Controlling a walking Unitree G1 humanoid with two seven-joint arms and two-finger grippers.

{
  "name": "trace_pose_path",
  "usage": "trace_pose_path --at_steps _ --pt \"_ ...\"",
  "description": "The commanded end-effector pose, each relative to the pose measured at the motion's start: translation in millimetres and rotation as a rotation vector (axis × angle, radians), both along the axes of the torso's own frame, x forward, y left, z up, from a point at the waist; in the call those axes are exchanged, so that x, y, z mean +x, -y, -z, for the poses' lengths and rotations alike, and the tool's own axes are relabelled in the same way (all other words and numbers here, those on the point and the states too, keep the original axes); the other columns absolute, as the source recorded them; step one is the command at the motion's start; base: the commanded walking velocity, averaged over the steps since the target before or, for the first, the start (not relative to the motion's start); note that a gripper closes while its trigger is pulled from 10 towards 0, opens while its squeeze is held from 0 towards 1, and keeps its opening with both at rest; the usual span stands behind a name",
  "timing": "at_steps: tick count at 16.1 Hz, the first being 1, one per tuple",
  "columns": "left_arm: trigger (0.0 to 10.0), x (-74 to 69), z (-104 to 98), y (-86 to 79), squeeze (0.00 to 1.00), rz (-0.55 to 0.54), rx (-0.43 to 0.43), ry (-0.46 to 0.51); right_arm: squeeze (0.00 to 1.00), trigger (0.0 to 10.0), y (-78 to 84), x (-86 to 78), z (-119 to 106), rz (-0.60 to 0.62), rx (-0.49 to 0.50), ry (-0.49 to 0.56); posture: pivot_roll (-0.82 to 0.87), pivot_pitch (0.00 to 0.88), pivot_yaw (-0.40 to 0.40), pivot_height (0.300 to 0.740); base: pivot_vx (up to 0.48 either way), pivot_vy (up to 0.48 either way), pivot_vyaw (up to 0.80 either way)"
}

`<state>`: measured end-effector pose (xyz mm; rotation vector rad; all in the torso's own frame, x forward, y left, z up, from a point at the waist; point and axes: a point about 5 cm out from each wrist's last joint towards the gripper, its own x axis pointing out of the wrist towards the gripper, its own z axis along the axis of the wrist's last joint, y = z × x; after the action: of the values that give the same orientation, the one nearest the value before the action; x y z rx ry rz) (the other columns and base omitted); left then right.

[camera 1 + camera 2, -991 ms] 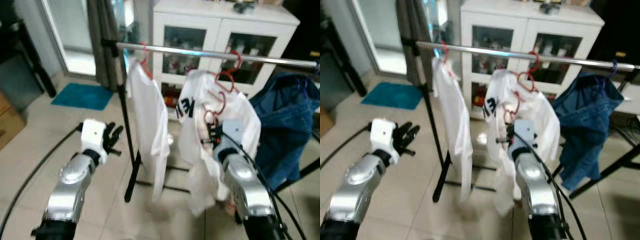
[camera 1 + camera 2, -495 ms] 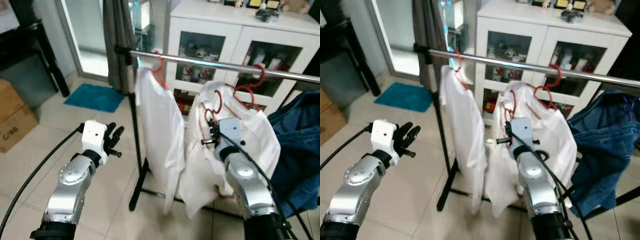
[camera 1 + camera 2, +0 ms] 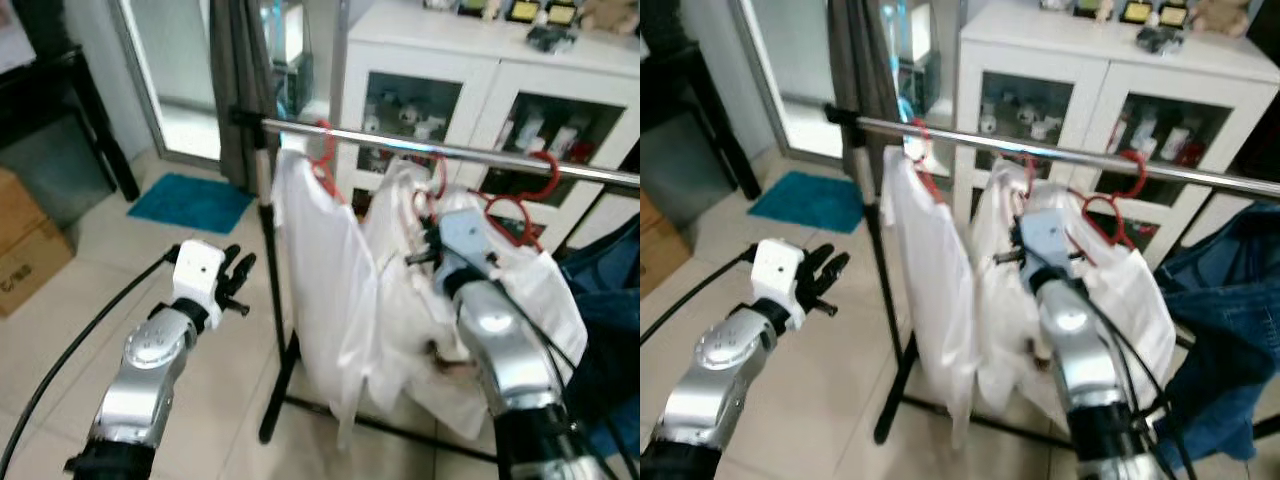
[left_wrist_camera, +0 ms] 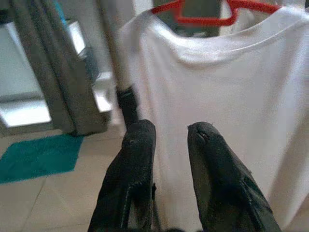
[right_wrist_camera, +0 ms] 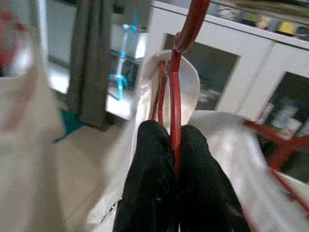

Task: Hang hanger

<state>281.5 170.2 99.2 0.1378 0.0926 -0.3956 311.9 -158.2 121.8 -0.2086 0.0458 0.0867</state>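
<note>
My right gripper (image 5: 173, 140) is shut on the stem of a red hanger (image 5: 175, 92) that carries a white shirt (image 3: 400, 270). It holds the hanger up just below the metal rail (image 3: 390, 146), with the hook (image 3: 437, 182) close under the bar. Whether the hook touches the rail cannot be told. Another white shirt (image 3: 325, 260) hangs from a red hanger (image 3: 322, 150) at the rail's left end. A third red hanger (image 3: 525, 200) with a white shirt hangs to the right. My left gripper (image 4: 171, 130) is open, held out left of the rack with nothing in it.
The rack's black upright (image 3: 272, 300) stands between my arms. Blue jeans (image 3: 615, 290) hang at the right end. Behind the rack is a white glass-door cabinet (image 3: 450, 70). A grey curtain (image 3: 240, 90), a teal mat (image 3: 190, 200) and a cardboard box (image 3: 25, 240) are on the left.
My right gripper has lifted the hanger and its shirt up and leftwards towards the rail. The camera has also shifted. The left arm has kept its pose.
</note>
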Motion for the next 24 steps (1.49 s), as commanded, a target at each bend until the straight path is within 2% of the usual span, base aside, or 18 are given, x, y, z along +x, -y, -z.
trace_pose_path --at_steps 1,2,3,4,7,9,12,14,16,19,20,22,24 --pt "10.0 4.8 -12 8.5 0.0 0.058 -0.008 0.045 0.0 10.0 7.1 7.3 -17 0.021 0.023 0.068 0.02 0.0 -0.014 0.74 0.0 0.0 0.0" --pt "10.0 5.4 -18 13.1 0.0 0.107 -0.03 0.053 0.0 10.0 9.0 10.1 -21 0.021 0.02 0.084 0.02 0.0 -0.015 0.74 0.0 0.0 0.0" --pt "10.0 3.4 -30 25.7 0.0 0.25 -0.047 0.062 0.0 10.0 12.5 15.5 -25 0.018 0.033 0.081 0.02 0.0 -0.014 0.74 0.0 0.0 0.0" --pt "10.0 0.8 -34 32.1 0.0 0.336 -0.037 0.047 0.0 10.0 13.5 19.2 -25 0.008 0.049 0.066 0.02 0.0 -0.014 0.74 0.0 0.0 0.0" --pt "10.0 -2.8 -39 40.2 0.0 0.46 0.0 0.004 0.0 10.0 15.6 30.8 -21 0.0 0.092 -0.024 0.02 0.0 -0.004 0.74 0.0 0.0 0.0" --pt "10.0 -3.0 -44 43.1 0.0 0.506 0.007 -0.003 0.0 10.0 17.0 39.0 -17 0.007 0.133 -0.096 0.02 0.0 0.006 0.74 0.0 0.0 0.0" --pt "10.0 -1.7 -51 44.4 0.0 0.547 0.014 -0.011 0.0 10.0 18.9 54.3 -16 0.023 0.133 -0.15 0.02 0.0 0.017 0.74 0.0 0.0 0.0" --pt "10.0 -1.8 -52 44.9 0.0 0.551 0.016 -0.015 0.0 10.0 19.7 58.5 -15 0.027 0.12 -0.18 0.03 0.0 0.015 0.74 0.0 0.0 0.0" --pt "10.0 -2.9 -52 45.3 0.0 0.553 0.016 -0.018 0.0 10.0 18.0 58.8 -13 0.008 0.103 -0.206 0.03 0.0 0.01 0.74 0.0 0.0 0.0" --pt "10.0 -4.8 -50 44.3 0.0 0.55 0.011 -0.031 0.0 10.0 14.1 49.9 3 -0.041 0.099 -0.285 0.03 0.0 0.003 0.74 0.0 0.0 0.0" --pt "10.0 -5.0 -51 44.2 0.0 0.549 0.01 -0.032 1.0 10.0 15.8 48.9 3 -0.034 0.104 -0.276 0.03 0.0 0.003 0.74 0.0 0.0 0.0" --pt "10.0 -5.0 -51 44.1 0.0 0.54 -0.007 -0.031 1.0 10.0 18.8 44.9 -5 -0.059 0.069 -0.2 0.03 0.0 0.006 0.74 0.0 0.0 0.0" --pt "10.0 -2.3 -47 38.4 0.0 0.439 -0.025 -0.022 1.0 10.0 18.9 34.8 -19 -0.113 0.11 -0.117 0.02 0.0 0.012 0.74 0.0 0.0 0.0"
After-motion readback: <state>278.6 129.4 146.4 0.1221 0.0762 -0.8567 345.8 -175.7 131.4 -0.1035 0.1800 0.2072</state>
